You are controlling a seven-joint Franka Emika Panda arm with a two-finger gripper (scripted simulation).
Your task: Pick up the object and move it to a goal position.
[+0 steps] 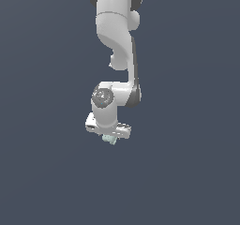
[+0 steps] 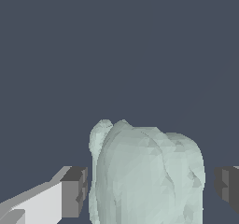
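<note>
The small, pale mint-green, lumpy blob of an object [image 2: 147, 176] is showing a faceted, bumpy surface in the wrist view, with a rounded knob bulging up at one upper corner and a broad, domed body beside it. It is looking taller than wide there, its long axis running roughly along the fingers, though its lower end is cut off by the frame, so I can't be sure. The white robot gripper [image 1: 111, 136] is hanging from the white jointed arm [image 1: 117, 36] over the plain dark blue-grey ground [image 1: 187, 172]. The blob is sitting between the dark grey fingertips [image 2: 74, 191], which are standing apart, a narrow gap showing on each side.
</note>
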